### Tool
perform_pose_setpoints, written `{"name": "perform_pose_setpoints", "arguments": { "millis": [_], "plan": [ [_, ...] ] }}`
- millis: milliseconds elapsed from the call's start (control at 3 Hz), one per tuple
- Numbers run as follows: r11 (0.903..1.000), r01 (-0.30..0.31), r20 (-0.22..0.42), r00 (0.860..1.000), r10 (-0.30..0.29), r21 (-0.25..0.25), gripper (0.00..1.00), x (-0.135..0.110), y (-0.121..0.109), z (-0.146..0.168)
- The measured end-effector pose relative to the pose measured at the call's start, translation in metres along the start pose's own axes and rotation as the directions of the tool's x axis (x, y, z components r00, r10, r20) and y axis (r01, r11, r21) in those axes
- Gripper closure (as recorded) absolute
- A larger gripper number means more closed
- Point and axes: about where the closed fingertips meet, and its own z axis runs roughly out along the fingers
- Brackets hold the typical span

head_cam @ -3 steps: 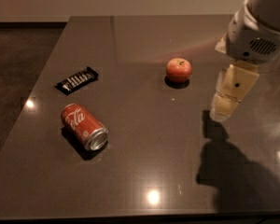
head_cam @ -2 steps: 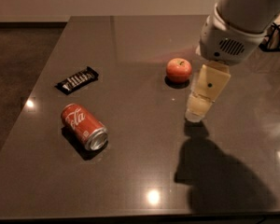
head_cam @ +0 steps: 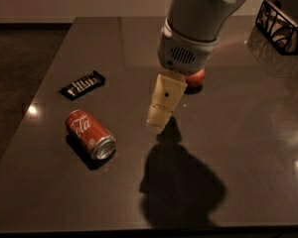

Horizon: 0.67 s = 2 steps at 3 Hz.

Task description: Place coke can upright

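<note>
The coke can [head_cam: 89, 134] lies on its side on the dark table [head_cam: 238, 148], left of centre, with its silver end facing the front right. It is red with white script. My gripper [head_cam: 156, 124] hangs from the arm above the middle of the table, to the right of the can and apart from it. It holds nothing that I can see.
A black candy bar wrapper [head_cam: 82, 84] lies behind the can at the left. A red apple [head_cam: 195, 77] sits behind the gripper, mostly hidden by the arm. A black wire basket [head_cam: 282, 26] stands at the back right. The table's left edge is near the can.
The arm and gripper have moved left across the table, from right of the apple to in front of it, closer to the can. The can, apple and wrapper have not moved.
</note>
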Motion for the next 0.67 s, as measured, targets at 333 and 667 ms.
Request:
{"name": "perform_pose_setpoints", "arguments": {
  "millis": [333,667],
  "plan": [
    [0.9995,-0.021,-0.004,1.0,0.02,-0.026,0.0,-0.037,0.011,0.017],
    [0.9982,-0.035,-0.006,0.999,0.035,-0.048,0.0,-0.068,0.027,0.035]
  ]
}}
